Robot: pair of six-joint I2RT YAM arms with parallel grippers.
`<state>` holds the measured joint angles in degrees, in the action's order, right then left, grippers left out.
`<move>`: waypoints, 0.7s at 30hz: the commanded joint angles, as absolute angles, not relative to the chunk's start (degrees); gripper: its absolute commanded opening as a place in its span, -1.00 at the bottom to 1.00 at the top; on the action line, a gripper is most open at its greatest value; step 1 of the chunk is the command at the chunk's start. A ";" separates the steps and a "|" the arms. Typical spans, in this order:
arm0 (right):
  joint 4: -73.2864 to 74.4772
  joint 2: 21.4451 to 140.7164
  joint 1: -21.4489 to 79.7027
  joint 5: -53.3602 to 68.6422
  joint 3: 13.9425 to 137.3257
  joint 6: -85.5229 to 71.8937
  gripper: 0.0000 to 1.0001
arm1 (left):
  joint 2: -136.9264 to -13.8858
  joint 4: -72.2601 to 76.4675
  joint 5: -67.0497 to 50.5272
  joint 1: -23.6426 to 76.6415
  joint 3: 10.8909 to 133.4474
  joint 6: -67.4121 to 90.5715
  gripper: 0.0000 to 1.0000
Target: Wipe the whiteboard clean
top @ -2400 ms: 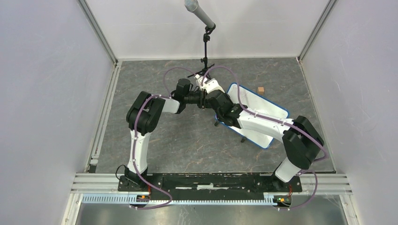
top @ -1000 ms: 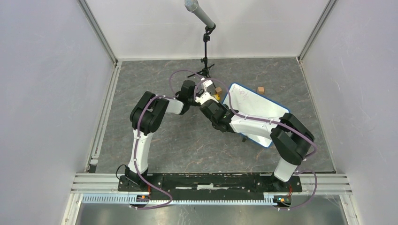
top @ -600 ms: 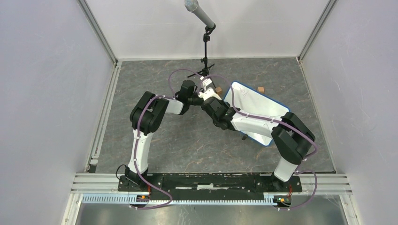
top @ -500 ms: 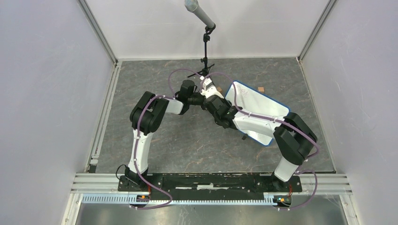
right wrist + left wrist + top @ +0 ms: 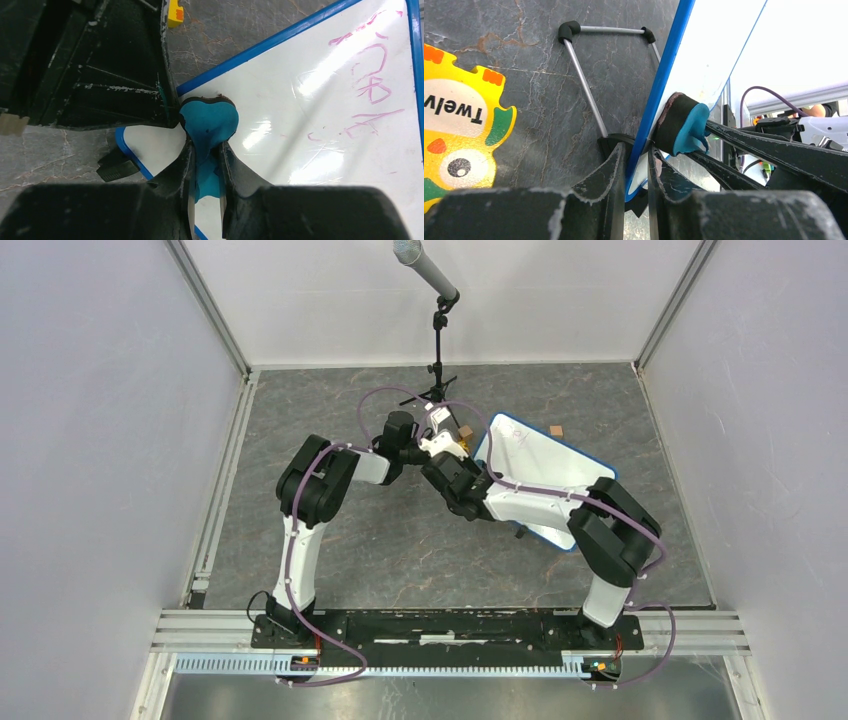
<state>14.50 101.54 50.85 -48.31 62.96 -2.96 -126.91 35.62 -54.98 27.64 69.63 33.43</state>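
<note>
The one whiteboard stands propped at two o'clock on the bench, with the right arm lying across its near-left part from overhead. The wrist views show the left gripper, jaws pinched narrow on the blue rim, and the right gripper, jaws clamping the single blue eraser against the face beside pink scribbles. One yellow puzzle piece lies at the board's ten o'clock, and one brown block at twelve.

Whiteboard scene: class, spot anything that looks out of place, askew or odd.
The blue eraser is squashed out of shape in the right gripper, pressed to the whiteboard. A yellow jigsaw piece lies on the table beside the board, unrelated to erasing. The left gripper pinches its rim.
</note>
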 commanded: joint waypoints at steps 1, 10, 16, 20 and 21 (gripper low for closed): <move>15.32 99.18 47.12 -50.23 64.38 -2.91 -0.79 | -125.94 30.24 -50.31 25.66 68.30 31.64 -0.95; 16.13 89.26 39.97 -57.91 56.47 -5.31 -0.78 | -124.94 28.37 -48.78 25.66 68.03 29.77 -0.95; 12.07 80.09 37.64 -58.24 46.77 -8.19 -0.77 | -124.02 28.00 -47.94 25.67 67.42 28.75 -0.96; 8.59 79.52 37.74 -52.89 46.22 -6.10 -0.77 | -123.88 28.08 -47.68 25.68 67.15 28.72 -0.95; 8.16 80.65 37.87 -51.19 47.03 -5.80 -0.76 | -123.84 28.10 -47.56 25.68 67.19 28.72 -0.95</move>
